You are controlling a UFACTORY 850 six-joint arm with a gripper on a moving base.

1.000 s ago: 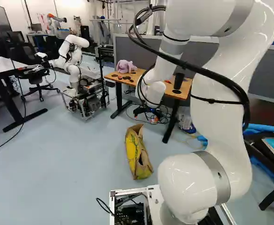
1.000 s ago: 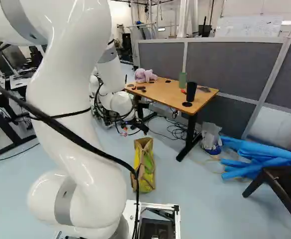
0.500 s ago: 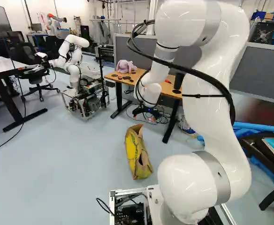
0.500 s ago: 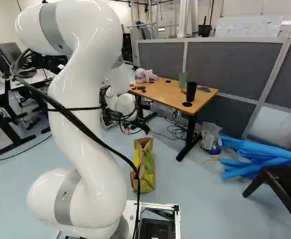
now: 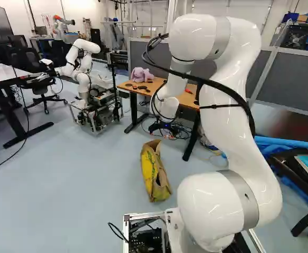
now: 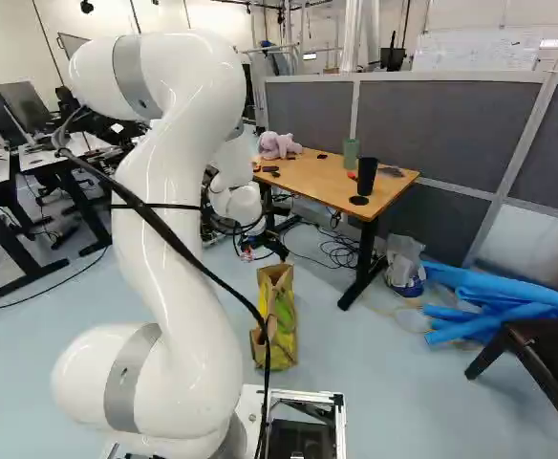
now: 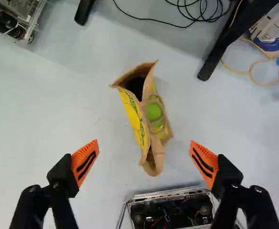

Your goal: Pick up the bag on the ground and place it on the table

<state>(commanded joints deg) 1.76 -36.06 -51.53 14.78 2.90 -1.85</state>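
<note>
Bag (image 7: 142,119) down on the floor (image 5: 80,179), and it was sitting nearer than the table (image 6: 322,177), just beyond the base's metal frame (image 5: 143,217)! Above it hung the claw (image 5: 162,132), and the wrist view had it spread wide, both fingers (image 7: 84,162) well apart with nothing gripped. Straight ahead of the claw (image 7: 144,160) lay the bag, lined up with the gap and touching neither orange pad, its length running across the line from one finger to the other. And what a look: brown paper, creased and a little caved in, yellow along the sides with green print, a round bright-green patch on one flank near a handle, and a mouth gaping dark at the end farther from the frame.
</note>
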